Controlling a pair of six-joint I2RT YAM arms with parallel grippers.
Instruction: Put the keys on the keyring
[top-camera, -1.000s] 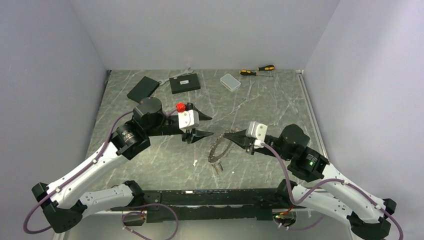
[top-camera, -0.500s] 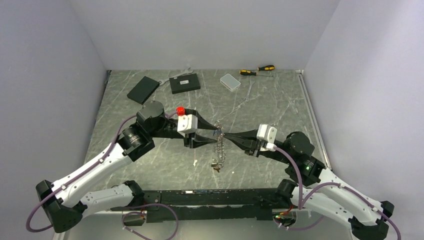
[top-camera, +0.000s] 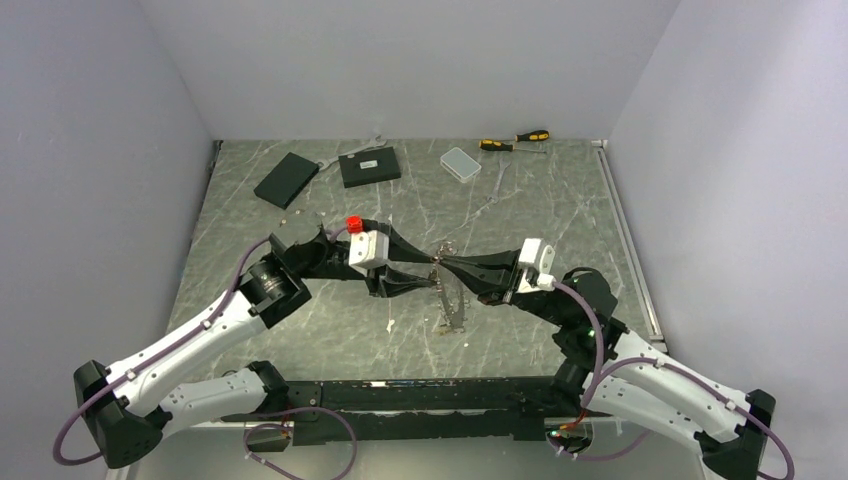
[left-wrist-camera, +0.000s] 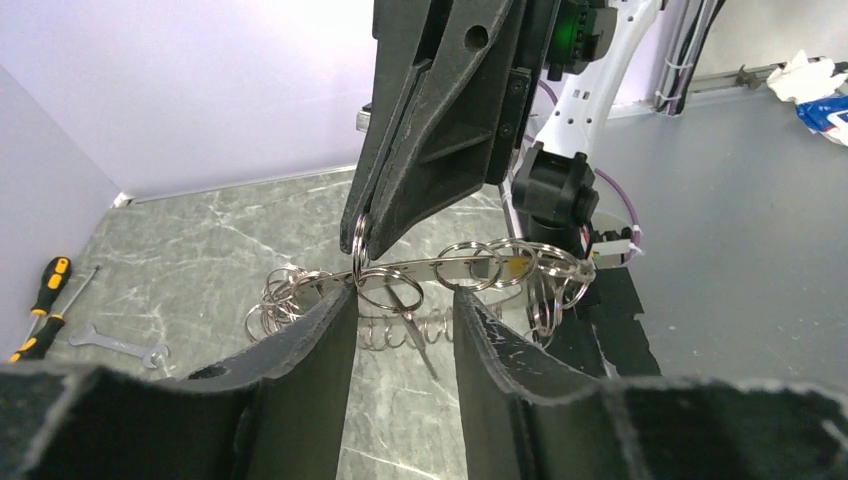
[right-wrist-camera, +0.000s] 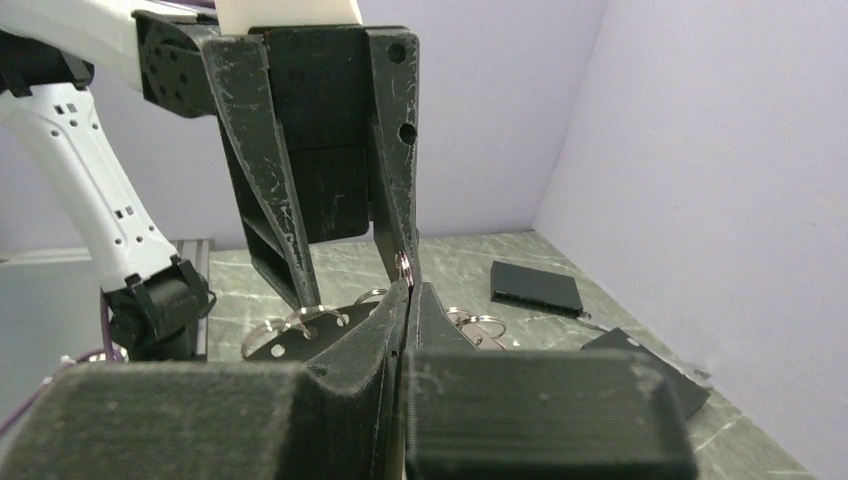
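The keyring (top-camera: 452, 305) is a thin grey metal loop with many small split rings; it hangs above the table between both arms. My right gripper (top-camera: 443, 268) is shut on its top edge, pinching a small ring, as the right wrist view (right-wrist-camera: 408, 288) shows. My left gripper (top-camera: 430, 272) is open, tip to tip with the right one, and its fingers straddle the keyring (left-wrist-camera: 470, 265) in the left wrist view (left-wrist-camera: 400, 295). A slim silvery key-like piece (left-wrist-camera: 415, 325) hangs under the loop. No blue or yellow-orange tagged key shows clearly. A tiny pale piece (top-camera: 390, 323) lies on the table.
At the back stand two black boxes (top-camera: 286, 178) (top-camera: 369, 167), a wrench (top-camera: 365, 143), a clear plastic box (top-camera: 461, 163) and yellow-handled screwdrivers (top-camera: 515, 140). Grey walls close in the left, back and right sides.
My right gripper held the keyring above the table and raised it a little. My left gripper came in to meet it, so the loop now hangs between both tips.
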